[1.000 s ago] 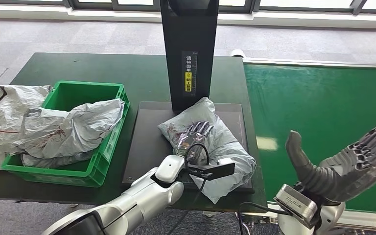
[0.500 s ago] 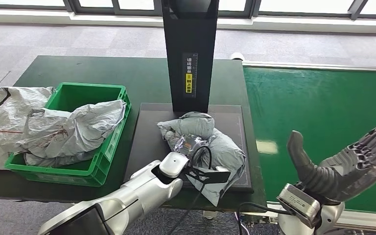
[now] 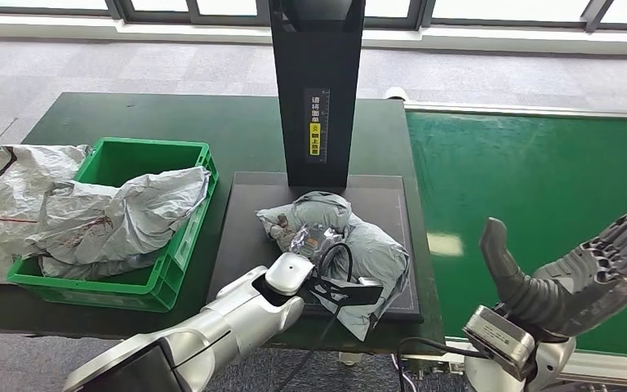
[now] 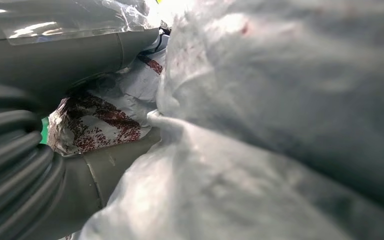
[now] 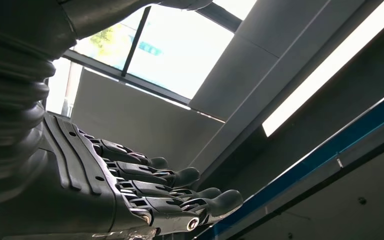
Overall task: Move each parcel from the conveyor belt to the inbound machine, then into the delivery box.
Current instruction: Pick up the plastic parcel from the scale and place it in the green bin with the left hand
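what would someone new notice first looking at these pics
Probably the crumpled grey parcel on the black platform of the inbound machine, at the foot of its tall dark column, with the left hand gripping it. Next, the right hand held up open, palm raised, over the green conveyor belt. To the left, a green delivery box already holds a grey parcel.
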Controlling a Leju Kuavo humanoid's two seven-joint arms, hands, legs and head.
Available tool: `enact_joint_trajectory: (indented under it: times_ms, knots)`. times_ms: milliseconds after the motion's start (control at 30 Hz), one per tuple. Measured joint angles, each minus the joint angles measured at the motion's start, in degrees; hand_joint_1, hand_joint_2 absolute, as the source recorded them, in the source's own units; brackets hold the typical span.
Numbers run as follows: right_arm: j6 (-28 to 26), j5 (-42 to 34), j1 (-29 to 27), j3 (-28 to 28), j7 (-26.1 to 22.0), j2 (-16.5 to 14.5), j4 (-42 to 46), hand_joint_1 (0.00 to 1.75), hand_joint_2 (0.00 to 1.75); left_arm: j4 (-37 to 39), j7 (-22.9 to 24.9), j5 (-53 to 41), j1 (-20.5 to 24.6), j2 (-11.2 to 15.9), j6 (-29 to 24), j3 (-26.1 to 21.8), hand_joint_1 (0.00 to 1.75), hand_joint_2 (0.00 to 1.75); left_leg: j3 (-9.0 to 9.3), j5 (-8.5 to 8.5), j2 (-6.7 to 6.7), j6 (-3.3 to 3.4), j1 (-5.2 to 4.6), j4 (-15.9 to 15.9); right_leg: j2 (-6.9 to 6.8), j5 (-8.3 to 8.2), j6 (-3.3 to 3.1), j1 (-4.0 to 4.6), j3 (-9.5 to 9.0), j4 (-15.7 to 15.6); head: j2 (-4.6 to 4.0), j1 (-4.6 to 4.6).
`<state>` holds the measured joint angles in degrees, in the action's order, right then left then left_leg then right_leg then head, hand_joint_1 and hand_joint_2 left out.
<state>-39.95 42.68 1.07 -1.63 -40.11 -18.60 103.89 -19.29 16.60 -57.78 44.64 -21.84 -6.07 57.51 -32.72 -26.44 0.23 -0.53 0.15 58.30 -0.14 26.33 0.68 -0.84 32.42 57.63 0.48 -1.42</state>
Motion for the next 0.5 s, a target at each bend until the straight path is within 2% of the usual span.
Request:
enact_joint_trajectory:
  times_ms: [100,167,333,433,500]
  knots:
    - [0.0,-0.4,0.0,-0.2,0.0,0.0,0.0,0.00,1.75,0.3,0.5,-0.9,0.1,0.0,-2.5,0.1,1.75,1.75,0.02,0.01,0.01,-0.01,0.00,0.0,0.00,-0.01,-0.01,0.00,0.00,0.0,0.00,0.00]
    - [0.0,-0.5,-0.1,-0.5,0.0,0.0,0.1,0.00,1.75,0.5,1.6,-2.1,0.1,0.0,-6.3,0.1,1.75,1.75,0.01,0.03,0.01,-0.03,0.00,0.0,0.01,-0.02,-0.02,0.00,0.03,0.0,0.00,0.00]
    - [0.0,-0.4,-0.4,-1.4,0.0,0.0,0.4,0.00,1.75,1.2,6.6,-5.6,-0.1,0.4,-21.9,0.1,1.75,1.75,-0.22,0.15,0.03,-0.08,0.00,0.0,0.04,-0.14,-0.04,0.00,0.33,0.0,0.00,0.01]
    - [0.0,-0.3,-0.7,-2.0,0.0,0.0,0.8,0.00,1.75,-1.7,11.9,-12.8,0.1,2.3,-30.6,-0.9,1.75,1.75,-0.37,0.20,0.04,-0.09,0.00,0.0,0.08,-0.19,-0.07,0.01,0.52,0.0,0.00,0.01]
    - [0.0,-0.3,-1.0,-2.4,0.0,0.0,0.9,0.00,1.75,-6.6,14.4,-21.5,-0.2,4.6,-33.1,-3.5,1.75,1.75,-0.44,0.21,0.06,-0.11,0.00,0.0,0.11,-0.20,-0.08,0.01,0.61,0.0,0.00,0.01]
